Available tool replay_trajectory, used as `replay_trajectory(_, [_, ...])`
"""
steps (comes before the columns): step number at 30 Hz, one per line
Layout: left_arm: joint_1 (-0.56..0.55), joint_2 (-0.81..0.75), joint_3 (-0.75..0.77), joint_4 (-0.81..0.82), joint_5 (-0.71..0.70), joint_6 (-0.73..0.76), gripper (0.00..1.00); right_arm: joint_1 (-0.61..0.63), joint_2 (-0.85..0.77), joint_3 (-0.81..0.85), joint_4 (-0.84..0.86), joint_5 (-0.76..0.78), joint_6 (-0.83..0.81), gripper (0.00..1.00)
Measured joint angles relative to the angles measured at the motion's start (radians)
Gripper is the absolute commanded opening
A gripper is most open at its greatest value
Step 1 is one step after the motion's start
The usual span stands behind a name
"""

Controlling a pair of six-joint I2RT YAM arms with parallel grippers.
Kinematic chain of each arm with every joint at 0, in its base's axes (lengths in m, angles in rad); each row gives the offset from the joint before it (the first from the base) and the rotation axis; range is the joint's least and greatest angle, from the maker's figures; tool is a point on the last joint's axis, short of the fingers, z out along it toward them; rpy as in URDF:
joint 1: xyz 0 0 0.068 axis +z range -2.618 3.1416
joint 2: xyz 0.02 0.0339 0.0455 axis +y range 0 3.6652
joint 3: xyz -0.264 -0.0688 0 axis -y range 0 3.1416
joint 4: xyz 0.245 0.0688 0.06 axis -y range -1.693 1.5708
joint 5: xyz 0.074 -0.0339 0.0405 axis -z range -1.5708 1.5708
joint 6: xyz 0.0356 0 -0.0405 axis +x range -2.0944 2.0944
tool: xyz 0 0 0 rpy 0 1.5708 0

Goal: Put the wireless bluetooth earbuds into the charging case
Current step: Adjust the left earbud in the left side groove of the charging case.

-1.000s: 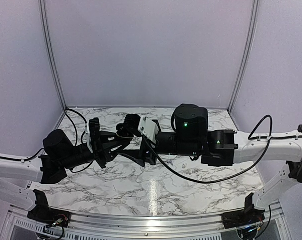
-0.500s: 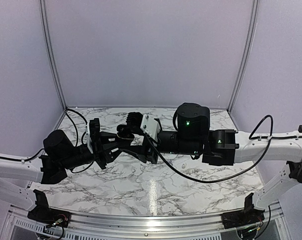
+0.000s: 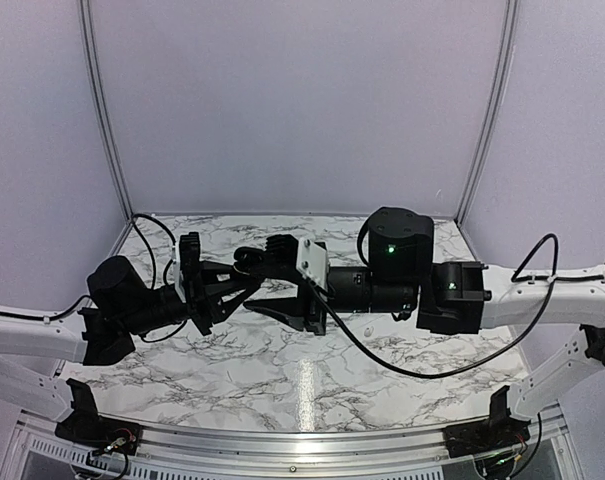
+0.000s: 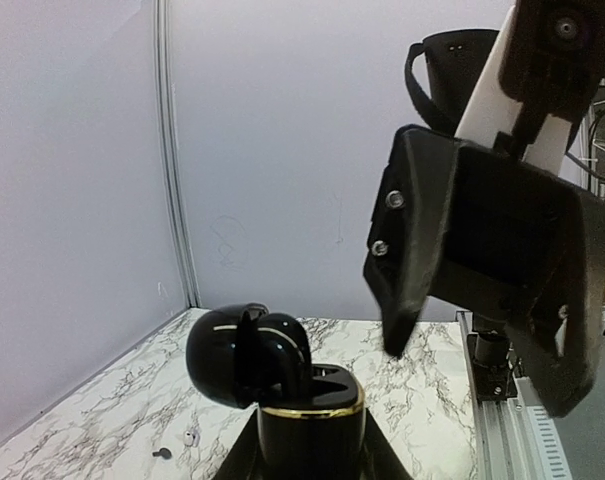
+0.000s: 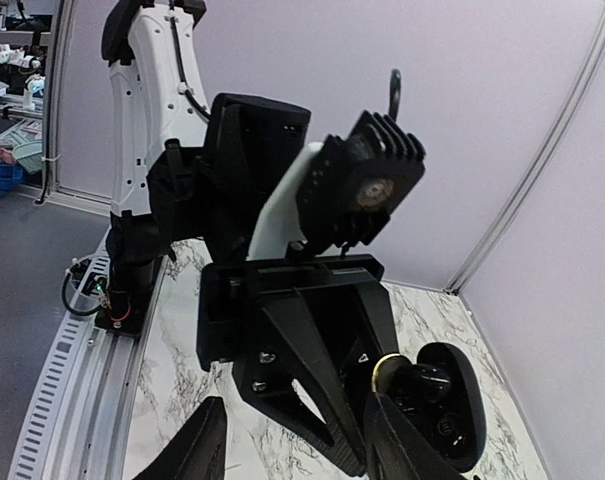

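Marbled desk [image 3: 282, 370], lilac walls. Left gripper [image 4: 310, 465] jaws clamped on black charging case [image 4: 310, 415], lid open, above desk. Right gripper [image 5: 302, 450] jaws apart, near case. Wht earbud [image 4: 189, 437] & blk earbud [image 4: 162, 453] on desk, well apart from jaws.

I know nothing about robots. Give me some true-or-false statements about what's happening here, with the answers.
1. The left tool holds a black charging case. True.
2. The case's lid is shut. False: it stands open.
3. The right tool grips an earbud. False: its fingers are apart, with nothing between them.
4. A tiny white earbud lies on the marble table. True.
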Motion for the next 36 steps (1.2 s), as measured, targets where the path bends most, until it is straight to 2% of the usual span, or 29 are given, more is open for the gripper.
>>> replay_trajectory(7, [0.018, 0.001, 0.017, -0.077, 0.087, -0.013, 0.0, 0.003, -0.063, 0.0, -0.073, -0.001, -0.087, 0.45])
replay_trajectory(15, [0.019, 0.0, 0.103, -0.305, 0.213, 0.013, 0.0, 0.008, -0.099, 0.021, -0.25, 0.103, -0.235, 0.32])
replay_trajectory(25, [0.019, -0.001, 0.13, -0.483, 0.291, -0.005, 0.0, 0.04, -0.1, 0.066, -0.427, 0.234, -0.313, 0.3])
replay_trajectory(36, [0.019, 0.042, 0.171, -0.554, 0.343, -0.07, 0.0, 0.113, -0.068, 0.102, -0.5, 0.307, -0.343, 0.28])
